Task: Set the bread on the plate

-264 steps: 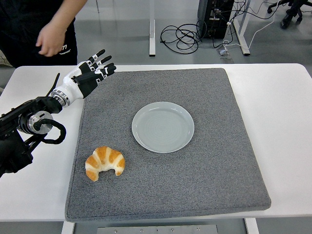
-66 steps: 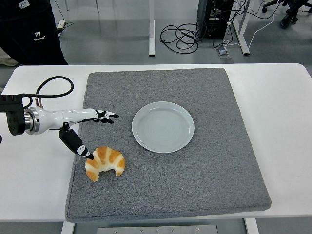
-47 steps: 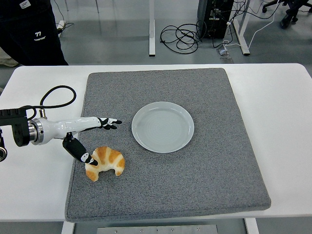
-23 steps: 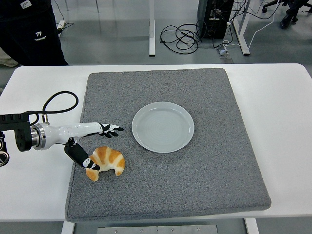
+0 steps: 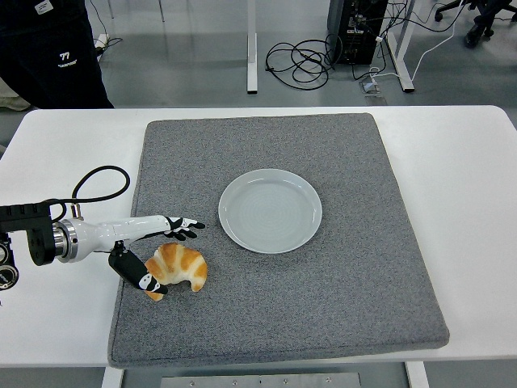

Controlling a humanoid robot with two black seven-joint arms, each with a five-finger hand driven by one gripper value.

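Croissant (image 5: 179, 267) lies near the mat's (image 5: 363, 267) left edge, left hand (image 5: 153, 246) straddling it, thumb below, fingers (image 5: 184, 226) above, not clearly gripping. Plate (image 5: 270, 210) sits mid-mat, empty.

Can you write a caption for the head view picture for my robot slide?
Robot's left hand closes around a golden croissant on the grey mat, beside an empty round pale plate.

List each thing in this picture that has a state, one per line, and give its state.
croissant: on the grey mat, not on the plate, left hand around it.
plate: upright on the mat, nothing on it.
left hand: fingers above the croissant, thumb at its near left end, not closed.
grey mat: flat on the white table.
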